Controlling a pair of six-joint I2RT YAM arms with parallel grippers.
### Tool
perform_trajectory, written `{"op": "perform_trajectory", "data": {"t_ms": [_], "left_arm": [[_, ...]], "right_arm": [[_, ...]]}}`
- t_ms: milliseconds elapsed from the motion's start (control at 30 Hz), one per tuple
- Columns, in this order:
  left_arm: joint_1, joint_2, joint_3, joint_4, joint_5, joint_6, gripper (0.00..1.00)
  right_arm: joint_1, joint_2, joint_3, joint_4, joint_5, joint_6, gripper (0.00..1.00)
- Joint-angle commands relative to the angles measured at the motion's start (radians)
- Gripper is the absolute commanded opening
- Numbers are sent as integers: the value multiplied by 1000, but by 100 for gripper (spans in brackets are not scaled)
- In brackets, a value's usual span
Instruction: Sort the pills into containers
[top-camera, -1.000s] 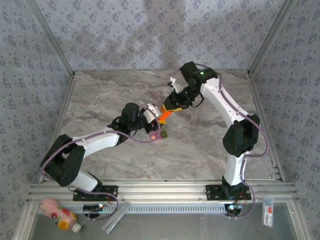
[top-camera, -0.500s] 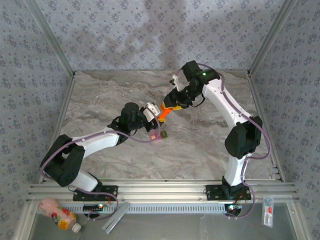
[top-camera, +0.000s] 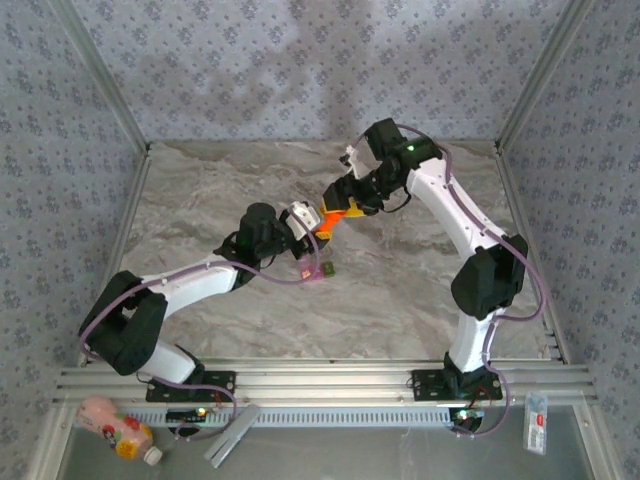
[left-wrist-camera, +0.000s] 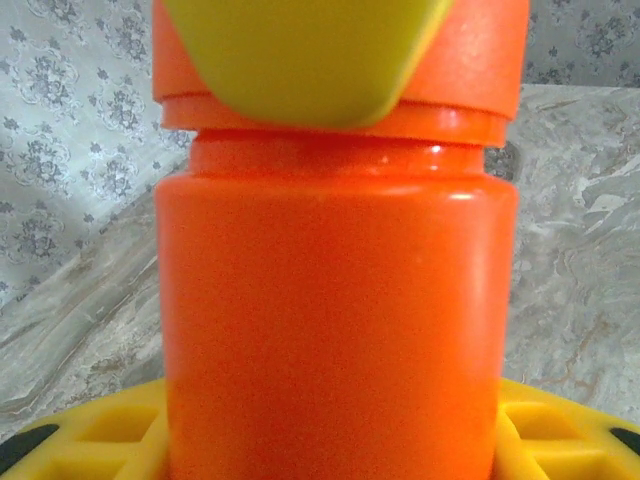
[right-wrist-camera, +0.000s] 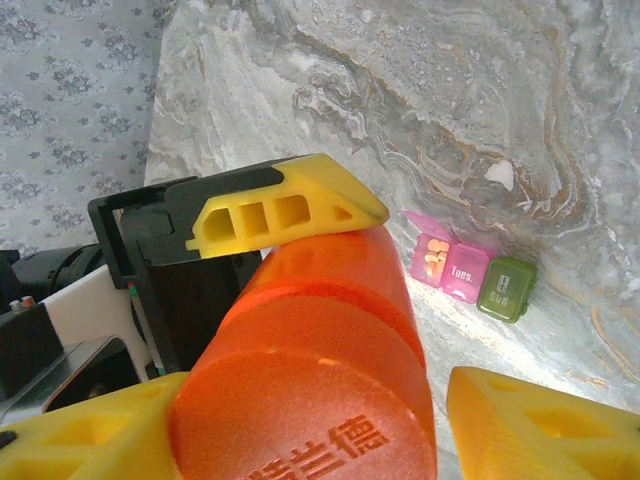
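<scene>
A small orange bottle (top-camera: 327, 219) is held above the marble table, its body clamped between my left gripper's (top-camera: 316, 228) yellow fingers (left-wrist-camera: 90, 440). Its body (left-wrist-camera: 335, 300) stands close in front of the left wrist camera. My right gripper (right-wrist-camera: 310, 400) is open and straddles the bottle's cap (right-wrist-camera: 300, 400); one fingertip (right-wrist-camera: 540, 420) stands clear of the cap. From above, the right gripper (top-camera: 342, 200) meets the bottle's far end. The containers (top-camera: 318, 270), a pink and green pill case (right-wrist-camera: 467, 272), lie on the table below. A pink section is open with orange pills (right-wrist-camera: 433, 258) inside; the green section is shut.
Patterned walls enclose the marble table (top-camera: 230, 190) on three sides. Beyond the near rail lie a pink bottle (top-camera: 118, 427), a grey bar (top-camera: 232, 432) and a small white strip (top-camera: 536, 422).
The right gripper's jaws have spread apart around the cap. The bottle and both grippers have shifted slightly up.
</scene>
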Motion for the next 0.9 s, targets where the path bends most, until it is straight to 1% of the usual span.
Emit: {"op": "perform_trajectory", "data": {"t_ms": [0, 267, 433, 567, 633, 733, 867], "left_arm": [[-7, -38, 52, 70, 27, -8, 0], [-6, -33, 54, 74, 20, -10, 0], [-8, -32, 55, 77, 19, -12, 0], [-5, -30, 55, 90, 18, -29, 0], [-3, -28, 54, 109, 21, -51, 0], [11, -30, 49, 161, 37, -122, 0], [32, -32, 58, 207, 79, -223, 0]], "right_arm": [[-4, -39, 24, -6, 4, 6, 72], [-38, -89, 16, 9, -15, -2, 76], [-76, -161, -37, 33, -25, 0, 79], [-118, -230, -116, 121, -63, 41, 79], [-127, -261, -151, 178, -67, 49, 79], [-130, -314, -199, 288, -38, 56, 78], [-138, -348, -214, 376, -2, 23, 77]]}}
